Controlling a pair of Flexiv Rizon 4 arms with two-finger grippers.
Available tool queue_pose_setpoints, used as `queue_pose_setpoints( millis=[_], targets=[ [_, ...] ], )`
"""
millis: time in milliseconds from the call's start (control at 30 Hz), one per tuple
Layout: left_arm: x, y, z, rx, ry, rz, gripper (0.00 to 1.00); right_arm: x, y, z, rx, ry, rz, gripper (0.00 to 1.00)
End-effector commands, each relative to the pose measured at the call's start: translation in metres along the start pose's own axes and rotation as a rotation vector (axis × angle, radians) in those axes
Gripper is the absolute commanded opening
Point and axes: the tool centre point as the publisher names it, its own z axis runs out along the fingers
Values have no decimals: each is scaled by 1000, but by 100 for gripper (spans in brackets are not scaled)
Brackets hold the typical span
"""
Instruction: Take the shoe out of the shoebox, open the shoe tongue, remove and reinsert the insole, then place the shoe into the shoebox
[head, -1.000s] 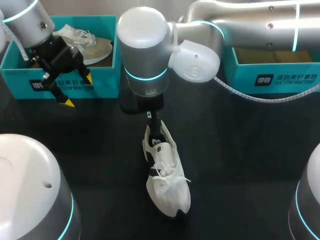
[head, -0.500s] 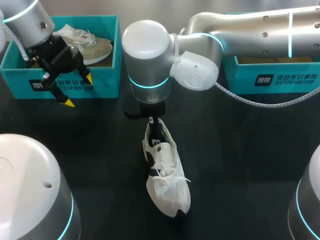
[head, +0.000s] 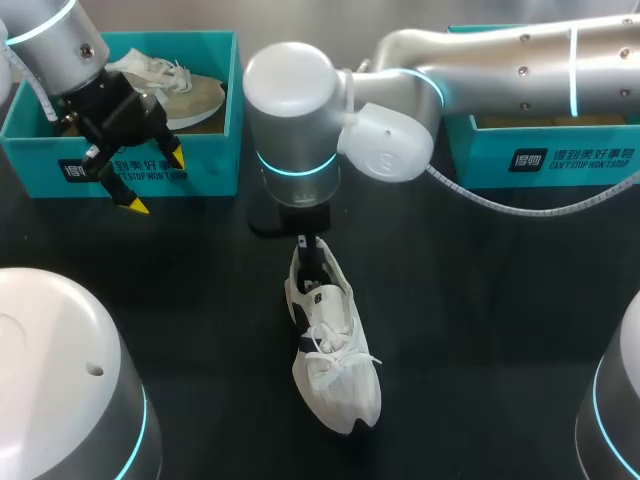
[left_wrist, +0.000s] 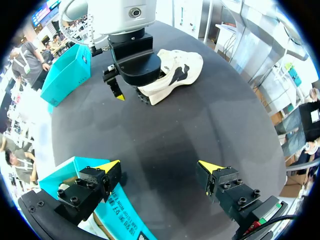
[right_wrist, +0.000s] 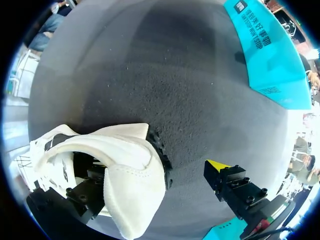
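Sitting at the heel of the shoe, right hand is wide open, one finger inside the collar, toe pointing away from it; left hand open, empty, well apart

Arms: silver-grey cylindrical metal links, white rounded joint housings, cyan illuminated rings. White coiled cable trails behind the right wrist. Black left gripper: 2 fingers, yellow wedge fingertips, black socket-head screws.

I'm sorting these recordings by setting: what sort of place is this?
Probably a robot test or demo bench: a left arm and right arm over a black table, a white shoe lying on it, teal shoeboxes at its far edge.
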Motion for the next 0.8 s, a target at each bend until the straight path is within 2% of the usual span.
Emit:
queue_pose_setpoints(
  millis=[33,133,633,800],
  targets=[
    [0,1,0,-2,1,0,100,0,-3,3,-12,0,8,47],
    [0,1,0,-2,1,0,100,0,-4,4,-17,1,12,0],
    [0,1,0,-2,1,0,100,6,-6,-4,-19,-16,41,0],
    [0,1,0,-2,1,0,100,6,-7,-17,5,-12,54,0]
  ],
)
